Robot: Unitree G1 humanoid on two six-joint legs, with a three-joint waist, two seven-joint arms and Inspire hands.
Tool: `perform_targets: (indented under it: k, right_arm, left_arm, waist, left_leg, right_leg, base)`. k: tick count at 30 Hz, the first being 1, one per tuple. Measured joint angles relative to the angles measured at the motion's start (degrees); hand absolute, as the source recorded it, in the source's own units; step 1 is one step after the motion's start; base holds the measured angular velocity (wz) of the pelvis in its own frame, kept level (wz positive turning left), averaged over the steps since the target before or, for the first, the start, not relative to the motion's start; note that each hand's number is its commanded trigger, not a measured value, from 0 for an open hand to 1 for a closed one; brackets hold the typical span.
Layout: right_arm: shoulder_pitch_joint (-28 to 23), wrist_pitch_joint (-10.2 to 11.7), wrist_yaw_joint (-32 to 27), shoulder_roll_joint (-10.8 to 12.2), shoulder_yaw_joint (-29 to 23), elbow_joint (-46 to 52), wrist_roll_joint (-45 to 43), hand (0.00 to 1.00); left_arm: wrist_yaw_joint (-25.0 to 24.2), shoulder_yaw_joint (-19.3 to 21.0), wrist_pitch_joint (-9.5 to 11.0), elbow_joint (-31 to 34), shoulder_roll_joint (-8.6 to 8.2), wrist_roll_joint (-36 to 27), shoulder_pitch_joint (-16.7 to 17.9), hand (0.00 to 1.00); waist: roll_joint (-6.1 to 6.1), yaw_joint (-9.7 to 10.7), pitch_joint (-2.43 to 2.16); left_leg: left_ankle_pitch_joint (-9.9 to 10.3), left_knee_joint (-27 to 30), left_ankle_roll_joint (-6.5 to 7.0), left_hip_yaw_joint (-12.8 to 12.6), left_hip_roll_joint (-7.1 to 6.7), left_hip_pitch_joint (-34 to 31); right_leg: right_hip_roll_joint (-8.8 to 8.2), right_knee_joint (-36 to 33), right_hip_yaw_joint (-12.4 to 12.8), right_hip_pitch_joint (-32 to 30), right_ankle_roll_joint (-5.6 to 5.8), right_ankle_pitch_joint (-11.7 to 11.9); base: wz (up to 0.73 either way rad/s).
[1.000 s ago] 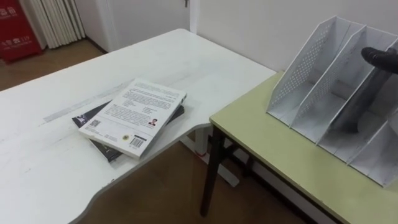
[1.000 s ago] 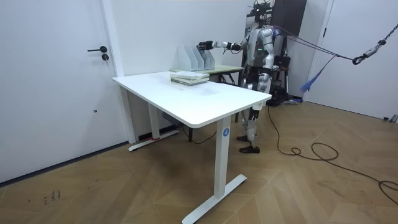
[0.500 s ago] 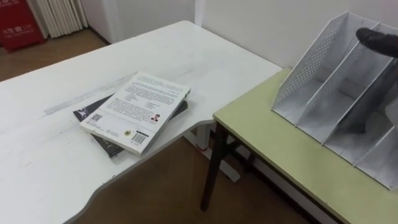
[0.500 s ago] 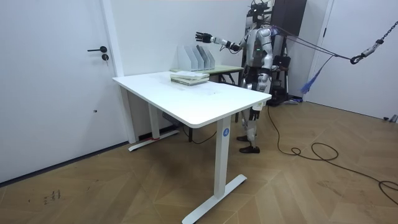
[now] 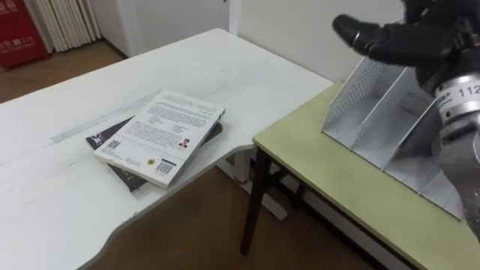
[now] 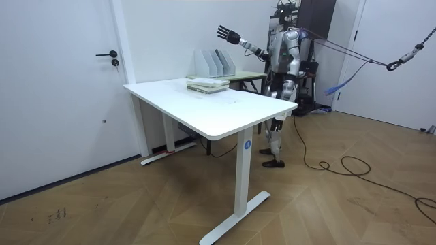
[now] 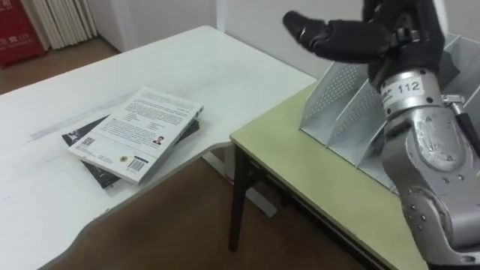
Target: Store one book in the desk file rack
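Find the light-covered book (image 5: 161, 135) lying flat, back cover up, on a dark book (image 5: 100, 139), stacked askew near the curved edge of the white desk (image 5: 60, 202). Look across the gap to the pale green table (image 5: 337, 187) beside it and see the white perforated file rack (image 5: 375, 112) standing upright there, well apart from both books, with something dark visible in one of the compartments that show. See the right hand (image 7: 349, 37) raised in the air above the rack, fingers straight and spread, holding nothing and touching nothing. In the room view, note the robot standing behind the desk's far corner, right arm stretched out high toward the wall, left hand (image 6: 293, 95) low by its side.
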State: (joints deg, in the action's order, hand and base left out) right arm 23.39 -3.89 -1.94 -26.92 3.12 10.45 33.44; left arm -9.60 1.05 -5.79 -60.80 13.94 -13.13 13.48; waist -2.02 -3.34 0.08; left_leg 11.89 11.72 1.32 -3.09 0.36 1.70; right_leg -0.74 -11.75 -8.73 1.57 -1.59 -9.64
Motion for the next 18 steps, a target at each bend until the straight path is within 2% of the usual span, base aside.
perform_targets:
  k: [2, 6, 9, 12, 15, 18]
  right_arm:
    - [-0.7, -0.9, 7.09, -0.17, 2.16, 0.25, 0.05, 0.0]
    - [-2.4, -1.43, 17.81, -0.51, 7.59, 0.28, -0.39, 0.0]
    - [-5.24, -3.23, 26.49, -0.71, 12.56, 0.05, -5.1, 0.0]
    - [-9.98, -4.79, 34.43, -0.94, 16.34, -2.44, -12.07, 0.0]
    - [-16.63, -7.09, 42.59, -1.62, 19.62, -7.43, -21.93, 0.0]
    - [-19.84, -8.43, 46.29, -1.57, 20.36, -13.65, -30.61, 0.0]
  left_arm:
    - [-0.94, -0.26, 0.0, -0.16, 0.65, 0.11, -0.2, 0.0]
    - [-1.97, -1.51, -0.03, -0.51, 2.0, -0.15, -1.53, 0.0]
    - [-3.48, -3.35, -0.22, -1.41, 3.53, -0.25, -3.13, 0.0]
    - [-3.78, -5.45, -0.64, -1.54, 4.6, -0.81, -4.76, 0.0]
    - [-5.1, -6.97, -1.7, -3.89, 4.82, -0.97, -7.36, 0.0]
    - [-5.71, -7.0, -1.84, -3.84, 4.66, -1.08, -7.47, 0.0]
  waist:
    - [-0.59, 0.04, -0.38]
    - [-1.82, -0.36, -0.48]
    - [-2.57, -1.04, -0.24]
    - [-3.58, -2.99, -0.02]
    - [-3.45, -4.32, 0.14]
    - [-3.06, -4.97, 0.42]
  left_leg:
    - [-0.04, 0.04, -0.08, -0.25, -0.02, 0.38]
    - [-0.05, -0.18, -0.13, -0.8, 0.23, 0.61]
    - [-0.05, -0.18, -0.13, -0.66, 0.3, 0.61]
    - [0.09, -0.09, -0.03, -0.58, 0.34, 0.57]
    - [0.25, 0.03, 0.16, 0.54, -0.04, -0.05]
    - [0.18, -0.01, 0.27, 0.64, -0.19, -0.27]
  right_leg:
    - [0.14, 0.21, 0.0, 0.42, -0.06, 0.04]
    - [0.49, 0.3, -0.04, 0.45, -0.08, 0.04]
    - [0.47, 0.19, 0.0, 0.47, -0.08, 0.05]
    - [0.51, 0.18, -0.16, 0.44, -0.02, 0.09]
    - [0.17, 0.26, -0.99, 0.4, 0.11, 0.17]
    - [0.01, 0.14, -1.13, 0.13, 0.18, 0.16]
  base:
    - [0.0]
    - [-0.03]
    - [0.0]
    - [0.0]
    - [0.1]
    - [0.02]
